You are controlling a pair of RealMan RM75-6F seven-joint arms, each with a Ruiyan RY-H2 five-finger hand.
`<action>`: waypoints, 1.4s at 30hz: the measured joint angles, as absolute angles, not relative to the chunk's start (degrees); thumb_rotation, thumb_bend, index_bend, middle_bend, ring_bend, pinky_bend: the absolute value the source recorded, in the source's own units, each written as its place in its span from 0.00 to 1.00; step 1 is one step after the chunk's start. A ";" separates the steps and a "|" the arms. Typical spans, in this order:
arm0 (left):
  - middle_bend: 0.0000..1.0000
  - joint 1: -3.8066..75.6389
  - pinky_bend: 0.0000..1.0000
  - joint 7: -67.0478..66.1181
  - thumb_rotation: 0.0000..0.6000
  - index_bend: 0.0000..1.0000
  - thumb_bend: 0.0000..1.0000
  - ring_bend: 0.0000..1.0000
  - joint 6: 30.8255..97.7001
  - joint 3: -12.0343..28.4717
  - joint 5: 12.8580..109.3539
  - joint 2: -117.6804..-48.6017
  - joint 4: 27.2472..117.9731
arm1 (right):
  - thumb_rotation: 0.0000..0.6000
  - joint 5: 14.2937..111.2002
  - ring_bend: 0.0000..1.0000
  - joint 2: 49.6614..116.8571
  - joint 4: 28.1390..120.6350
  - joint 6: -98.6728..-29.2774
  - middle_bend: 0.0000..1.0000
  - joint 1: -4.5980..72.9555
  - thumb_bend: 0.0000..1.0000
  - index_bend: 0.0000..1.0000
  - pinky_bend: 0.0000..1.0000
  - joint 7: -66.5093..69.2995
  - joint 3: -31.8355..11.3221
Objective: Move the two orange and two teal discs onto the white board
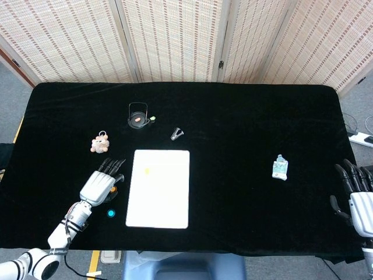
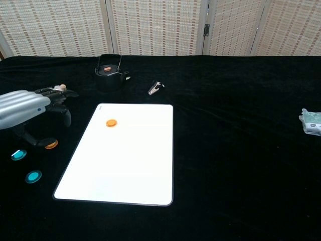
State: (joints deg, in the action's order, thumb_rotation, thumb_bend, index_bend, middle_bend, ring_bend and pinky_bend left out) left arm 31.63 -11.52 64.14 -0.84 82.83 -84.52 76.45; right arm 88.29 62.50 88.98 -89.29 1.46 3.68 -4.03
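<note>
Chest view: left hand (image 2: 27, 107) fingers (image 2: 60, 94) spread, empty.

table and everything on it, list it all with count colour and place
table: 1, black cloth, fills part of both views
board: 1, white, left of centre
orange discs: 2, one on the board's far left part, one on the cloth left of the board under the left robot hand
teal discs: 2, on the cloth near the left front
kettle: 1, black, orange spot on lid, behind the board
clip: 1, silvery, behind the board
plush toy: 1, pinkish, far left
packet: 1, pale teal, right
left robot hand: open, above the orange disc
right robot hand: right edge, holds nothing
</note>
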 measured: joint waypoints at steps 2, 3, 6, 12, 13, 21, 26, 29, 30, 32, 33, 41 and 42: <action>0.00 30.65 0.00 -11.07 1.00 0.42 0.39 0.00 64.38 -1.41 82.90 -84.55 76.04 | 1.00 88.32 0.05 62.50 89.12 -89.14 0.00 1.58 0.51 0.00 0.00 3.51 -4.05; 0.00 30.47 0.00 -10.96 1.00 0.42 0.39 0.00 64.36 -1.52 82.88 -84.61 75.87 | 1.00 88.32 0.05 62.50 89.18 -89.08 0.00 1.62 0.51 0.00 0.00 3.43 -4.04; 0.00 30.03 0.00 -10.61 1.00 0.43 0.39 0.00 64.04 -1.77 82.70 -85.19 74.80 | 1.00 88.36 0.05 62.54 89.28 -88.97 0.00 1.70 0.51 0.00 0.00 3.35 -4.00; 0.00 29.83 0.00 -9.71 1.00 0.43 0.39 0.00 62.17 -1.28 81.43 -87.01 71.90 | 1.00 88.47 0.04 62.40 89.56 -89.32 0.00 1.56 0.51 0.00 0.00 3.04 -3.92; 0.00 29.86 0.00 -9.45 1.00 0.43 0.39 0.00 61.89 -1.05 81.23 -87.36 71.37 | 1.00 88.44 0.04 62.35 89.66 -89.43 0.00 1.48 0.51 0.00 0.00 3.00 -3.92; 0.00 30.39 0.00 -9.16 1.00 0.43 0.39 0.00 60.16 0.13 80.37 -88.45 69.47 | 1.00 88.18 0.04 62.37 89.77 -89.47 0.00 1.29 0.51 0.00 0.00 2.91 -3.83; 0.00 30.35 0.00 -9.13 1.00 0.44 0.39 0.00 59.64 0.44 79.98 -88.46 69.14 | 1.00 88.08 0.04 62.36 89.67 -89.44 0.00 1.26 0.51 0.00 0.00 2.97 -3.82; 0.00 30.25 0.00 -9.25 1.00 0.44 0.39 0.00 59.50 0.42 79.99 -88.41 69.14 | 1.00 88.06 0.05 62.39 89.65 -89.44 0.00 1.29 0.51 0.00 0.00 3.00 -3.86; 0.00 30.22 0.00 -9.33 1.00 0.44 0.39 0.00 59.50 0.40 80.01 -88.40 69.13 | 1.00 88.06 0.05 62.41 89.64 -89.43 0.00 1.30 0.51 0.00 0.00 3.02 -3.86; 0.00 30.11 0.00 -9.50 1.00 0.45 0.39 0.00 59.49 0.41 79.98 -88.37 69.11 | 1.00 88.06 0.04 62.42 89.62 -89.36 0.00 1.35 0.51 0.00 0.00 3.00 -3.87; 0.00 30.06 0.00 -9.41 1.00 0.45 0.39 0.00 59.51 0.48 79.94 -88.38 69.11 | 1.00 88.04 0.04 62.42 89.63 -89.31 0.00 1.36 0.51 0.00 0.00 2.99 -3.87; 0.00 29.98 0.00 -8.09 1.00 0.53 0.41 0.00 60.05 0.74 80.78 -89.10 67.93 | 1.00 88.04 0.04 62.49 89.57 -89.46 0.00 1.28 0.51 0.00 0.00 3.10 -3.85; 0.00 30.01 0.00 -8.03 1.00 0.53 0.41 0.00 60.07 0.75 80.88 -89.16 67.86 | 1.00 88.02 0.04 62.48 89.56 -89.47 0.00 1.26 0.51 0.00 0.00 3.12 -3.84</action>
State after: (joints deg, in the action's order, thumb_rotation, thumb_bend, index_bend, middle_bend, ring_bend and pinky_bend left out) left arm 30.01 -8.03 60.07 0.75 80.88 -89.16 67.86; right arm 88.02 62.48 89.56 -89.47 1.26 3.12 -3.84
